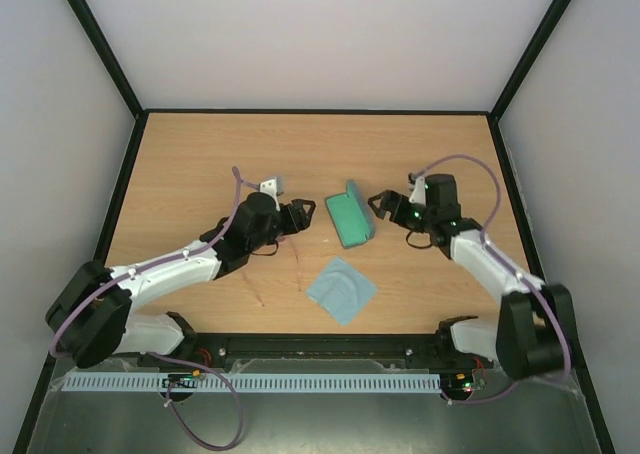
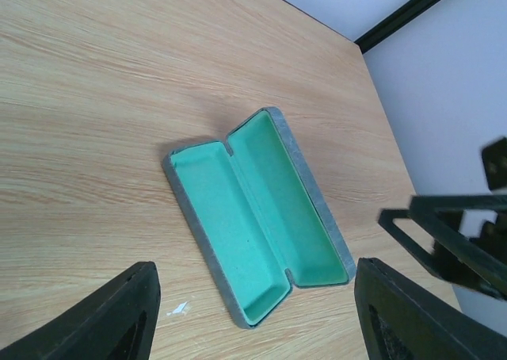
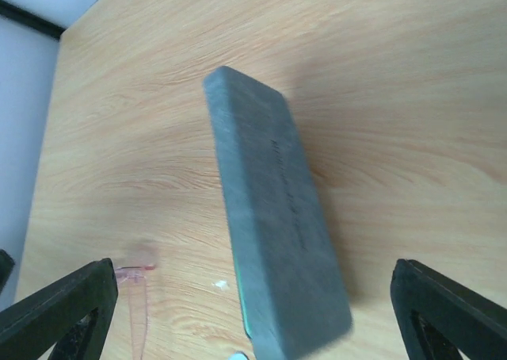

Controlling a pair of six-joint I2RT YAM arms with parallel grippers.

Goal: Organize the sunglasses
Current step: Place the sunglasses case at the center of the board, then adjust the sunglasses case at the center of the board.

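- sunglasses (image 3: pixel 136 268) with a thin pink frame lie flat on the tabletop (image 1: pixel 200 164). they are on the arm-base side of the left end effector (image 1: pixel 303 214), close by that arm's forearm, and nothing grips them.
- seen from the right end effector (image 1: pixel 385 206), the sunglasses are past the far side of the case, only partly in view, with one slender arm trailing off the picture's edge.
- left end effector: fingers spread wide apart, holding nothing, low over the tabletop and pointed at the case.
- right end effector: fingers also spread wide, holding nothing, facing the case from the opposite side.
- case (image 1: pixel 350 216): a grey-blue rectangular box standing open between the two end effectors, just ahead of each. its teal lining faces the left end effector and the grey outer shell of its raised lid faces the right one.
- cloth (image 1: pixel 341 289): a light blue square lying flat on the arm-base side of both end effectors, roughly between them, apart from the case and the sunglasses.
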